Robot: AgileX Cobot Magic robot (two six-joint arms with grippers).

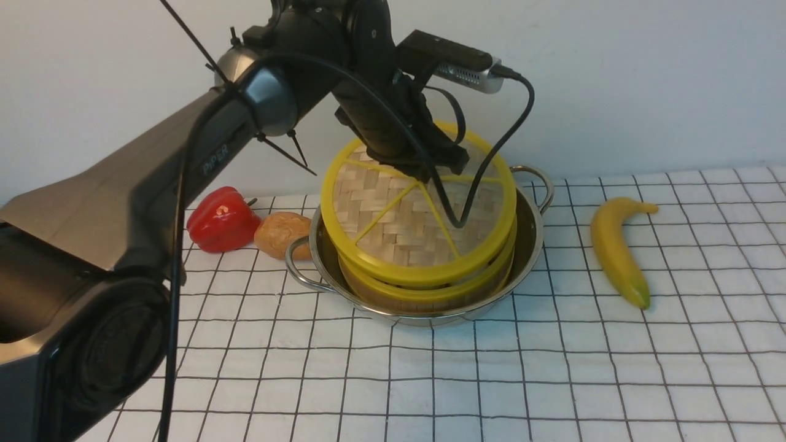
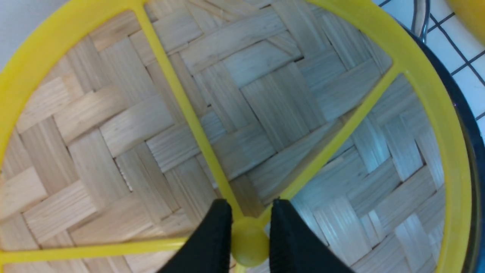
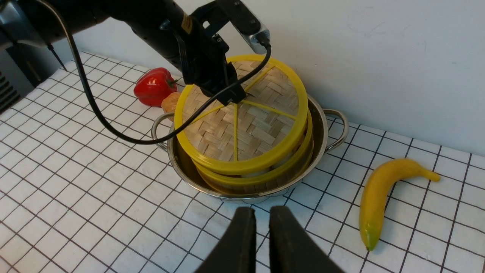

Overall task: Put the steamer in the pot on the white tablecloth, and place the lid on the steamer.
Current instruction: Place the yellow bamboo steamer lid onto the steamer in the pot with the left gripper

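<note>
Contact is made by the left gripper [image 2: 250, 204] on the lid [image 1: 417, 227]: its two black fingers [image 2: 212, 239] are closed to a narrow span against either side of the yellow central hub [image 2: 250, 242], where the spokes meet. The woven disc is held tilted, not level; its rim beyond the gripper, toward the wall, is raised, while the rim on the robot's side lies close over the steamer [image 1: 424, 291]. Whether that lower edge touches the steamer's yellow rim cannot be told. Directly beneath the gripper the steamer is seated inside the pot [image 1: 528, 239], which is set on the white tablecloth [image 1: 552, 368].

Nothing is held by the right gripper [image 3: 261, 210]. Its fingers are drawn nearly together, a thin gap being left between them, and it is poised above bare cloth, short of the pot. A banana [image 1: 617, 248] is laid to the right of the pot, well apart from both grippers.
</note>
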